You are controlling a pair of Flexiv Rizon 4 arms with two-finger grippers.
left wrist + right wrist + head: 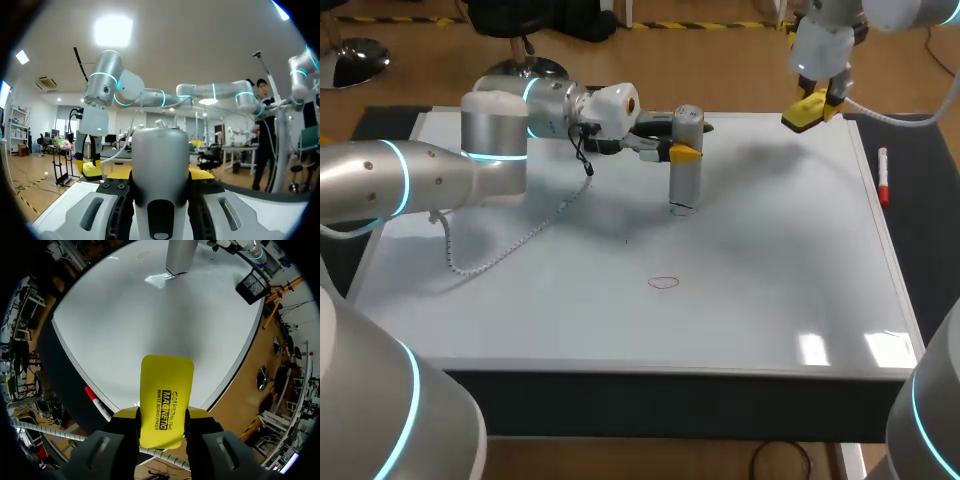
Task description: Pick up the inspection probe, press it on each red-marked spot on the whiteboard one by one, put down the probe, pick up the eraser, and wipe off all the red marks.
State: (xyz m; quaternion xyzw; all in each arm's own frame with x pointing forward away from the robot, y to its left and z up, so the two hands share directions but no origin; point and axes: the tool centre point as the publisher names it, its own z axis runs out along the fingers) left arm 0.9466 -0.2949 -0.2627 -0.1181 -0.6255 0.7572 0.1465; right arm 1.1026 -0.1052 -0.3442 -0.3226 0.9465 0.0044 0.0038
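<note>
Head view takes in the whiteboard (770,300), which covers almost the whole table. The left arm (410,180) comes in from 9 o'clock and reaches to just past the board's centre. The right arm (825,40) hangs above the corner at about 1 o'clock.

The left gripper (683,152) has its fingers clamped on the inspection probe (684,185), a silvery cylinder held upright. Its lower end looks held just above the board, a little right of the centre. A thin dark ring shows at its foot. I cannot tell whether that is a mark.

The right gripper (161,422) is closed on the yellow eraser (166,390), one finger on each long side. The eraser is well above the surface and well apart from the probe.

A red marker (883,176) lies along the board's 3 o'clock edge. A light cable (490,255) trails over the board under the left arm.

One red oval mark (663,283) sits at 6 o'clock from the probe, apart from it and not wiped.

By my reading the task is in its pressing stage: the probe is picked up and at work. The oval has yet to be pressed, the probe has yet to be put down, and all the wiping remains. The eraser pick-up looks already done, by the other arm.
</note>
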